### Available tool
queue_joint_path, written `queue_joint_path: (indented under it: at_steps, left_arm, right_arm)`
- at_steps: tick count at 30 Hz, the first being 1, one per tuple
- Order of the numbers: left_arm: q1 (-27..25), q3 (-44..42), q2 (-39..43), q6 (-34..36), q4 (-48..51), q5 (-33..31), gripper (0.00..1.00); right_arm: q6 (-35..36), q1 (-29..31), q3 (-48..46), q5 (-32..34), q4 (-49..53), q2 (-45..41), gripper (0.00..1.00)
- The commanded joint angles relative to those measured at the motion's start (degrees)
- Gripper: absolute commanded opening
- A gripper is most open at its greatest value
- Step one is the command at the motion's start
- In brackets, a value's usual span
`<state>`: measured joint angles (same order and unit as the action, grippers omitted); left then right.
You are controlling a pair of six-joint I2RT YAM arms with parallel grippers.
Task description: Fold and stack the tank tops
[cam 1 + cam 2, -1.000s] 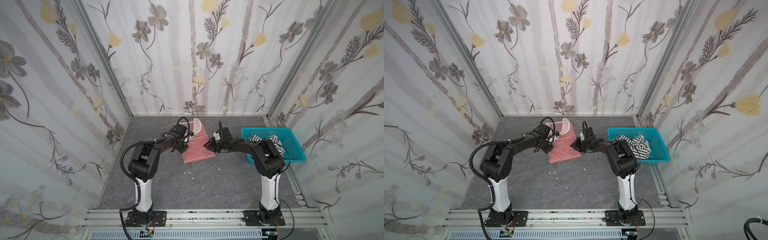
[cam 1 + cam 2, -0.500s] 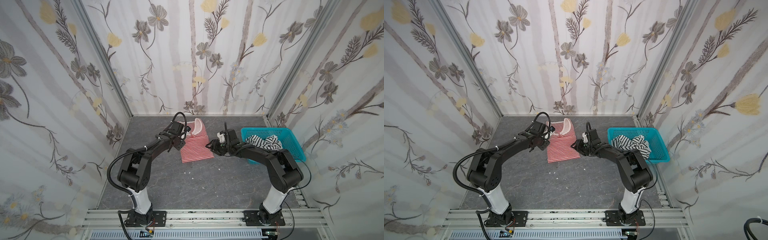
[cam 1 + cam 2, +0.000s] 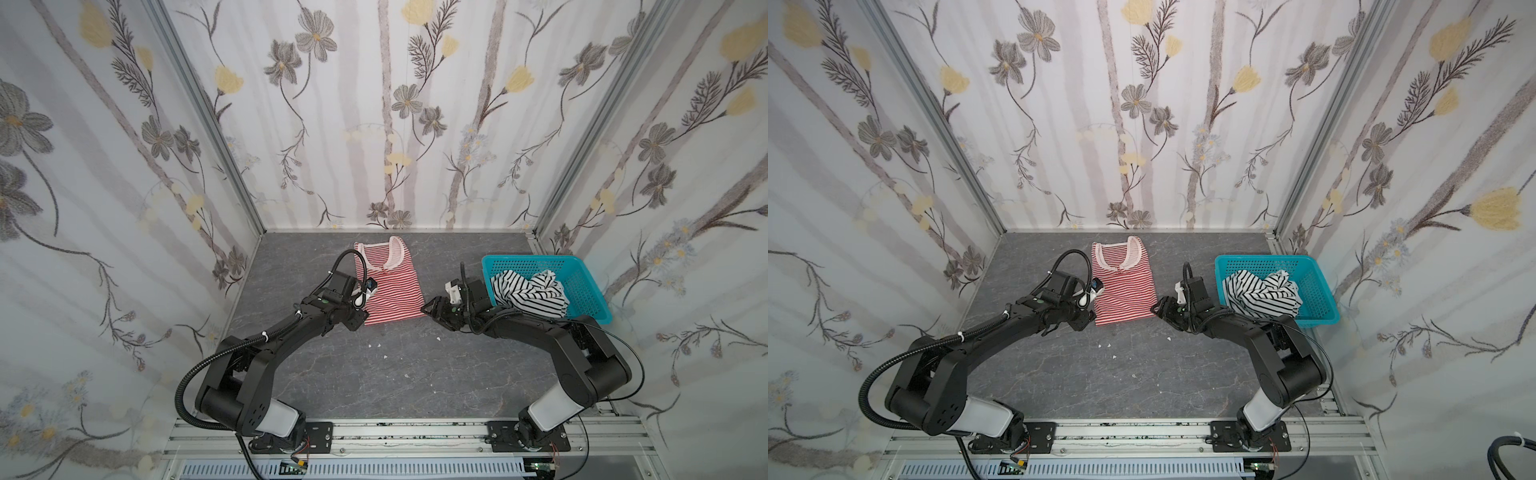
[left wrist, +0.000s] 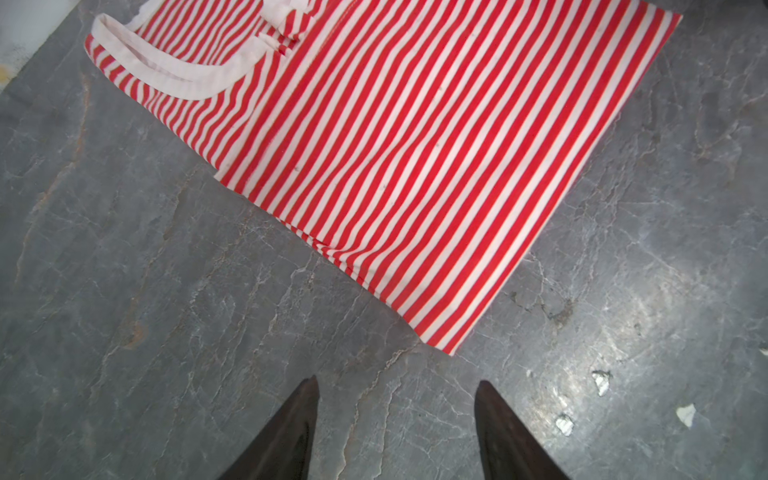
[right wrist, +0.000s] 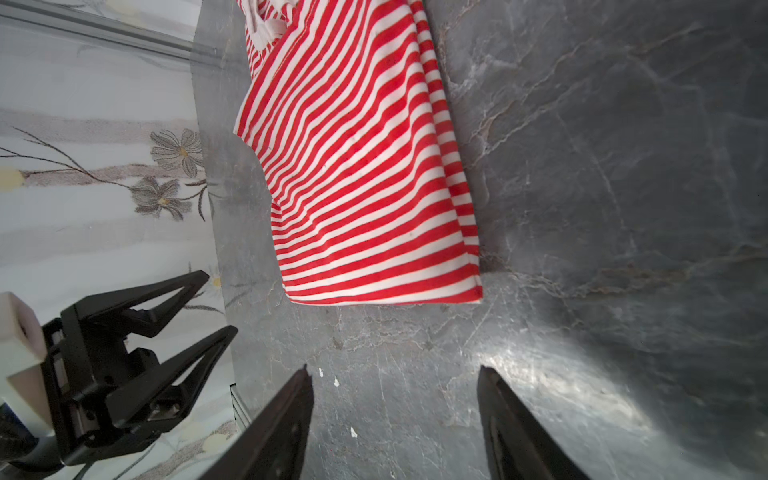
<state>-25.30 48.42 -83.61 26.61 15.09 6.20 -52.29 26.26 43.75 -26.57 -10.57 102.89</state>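
Observation:
The red-and-white striped tank top (image 3: 390,286) (image 3: 1123,286) lies folded lengthwise and flat on the grey table, white neck trim toward the back wall. My left gripper (image 3: 360,322) (image 4: 397,380) is open and empty over bare table just off the hem's left corner. My right gripper (image 3: 428,309) (image 5: 394,368) is open and empty off the hem's right corner; the right wrist view also shows the left gripper (image 5: 220,302) and the top (image 5: 365,166). The black-and-white striped tank top (image 3: 528,291) (image 3: 1262,293) sits crumpled in the basket.
The turquoise mesh basket (image 3: 536,259) (image 3: 1266,259) stands at the right by the side wall. Small white scraps (image 3: 376,345) dot the table in front of the red top. Flowered walls close three sides, and an aluminium rail (image 3: 415,432) carries both arm bases.
Both grippers have opened wider and drawn back off the red top's hem toward the near side. The red top now lies straighter and flat on the table.

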Motion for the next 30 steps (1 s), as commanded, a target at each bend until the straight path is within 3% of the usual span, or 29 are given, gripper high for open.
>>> queue_joint_path:
  at_steps: [1,19,30]
  left_arm:
    - [-0.2,-2.0,1.5,-0.7,-5.6,0.3,0.62]
    - [-0.3,-6.5,4.5,-1.8,-7.8,0.6,0.63]
    - [-0.7,-7.3,5.2,-2.4,-7.9,1.4,0.63]
  right_arm:
    - [-2.5,-0.3,-0.2,-1.1,-7.5,2.9,0.64]
    - [-7.7,-1.7,-4.4,-2.2,-18.0,9.8,0.59]
    - [-13.3,-3.2,-5.9,-6.0,-30.1,15.2,0.56]
